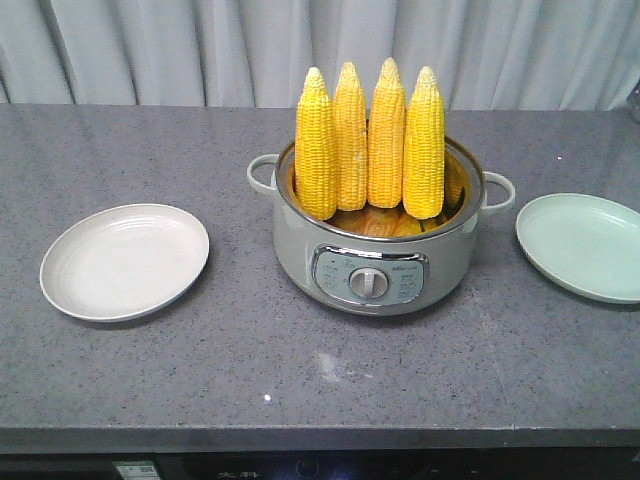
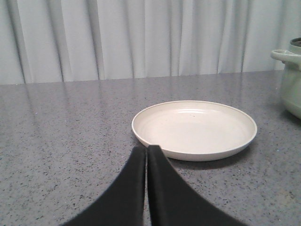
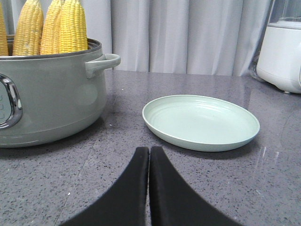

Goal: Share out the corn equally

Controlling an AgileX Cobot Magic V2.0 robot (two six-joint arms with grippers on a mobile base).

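— Listing stock: what's on the desk (image 1: 300, 400)?
— Item one: corn (image 1: 369, 140), four cobs standing tips-up in the pot (image 1: 375, 275), mid-desk. There's more yellow beneath them, but I can't tell what it is. Item two: white plate (image 1: 125, 262), left of the pot, nothing on it. Item three: green plate (image 1: 585, 247), right of the pot, nothing on it.
— Your claws?
— Left claw (image 2: 147, 149): clenched on nothing, low, facing the white plate. Right claw (image 3: 149, 150): clenched on nothing, low, facing the green plate.
— Handling notes for the corn?
— Stiff and fairly heavy, I'd judge. Kernels may be slick, and the cobs are round, so apt to roll. I'd grip each cob across its upper middle, above the pot's rim and below the thin tip. Two per plate, by my count.
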